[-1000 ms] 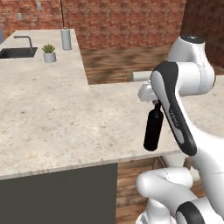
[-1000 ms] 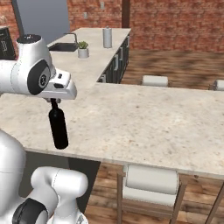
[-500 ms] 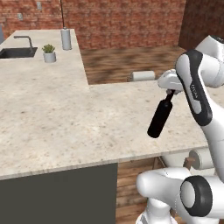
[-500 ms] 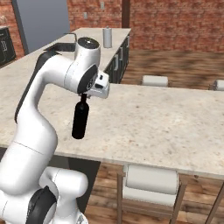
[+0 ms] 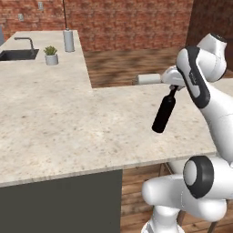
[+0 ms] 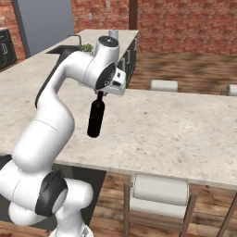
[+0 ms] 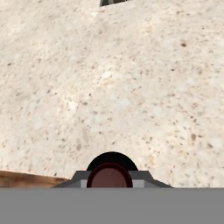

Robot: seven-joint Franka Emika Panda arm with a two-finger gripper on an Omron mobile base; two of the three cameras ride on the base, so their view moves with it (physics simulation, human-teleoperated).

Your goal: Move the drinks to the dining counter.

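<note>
Bottle (image 5: pixel 164 113) hangs by its neck from the end effector (image 5: pixel 173 88), which is clamped tight on it, body tilted and clear above the tabletop (image 5: pixel 68 123). To set it down well, I'd bring it upright first, lower slowly until the base sits flat, well in from the edge by the stool (image 6: pixel 161 190), then release. Seen along the hand, its cap (image 7: pixel 110 176) sits directly below the end effector.

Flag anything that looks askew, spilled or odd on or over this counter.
Only the black wine bottle stands out: it hangs tilted in the air above the dining counter, held by its neck in the shut tool. Nothing looks spilled or damaged.
</note>
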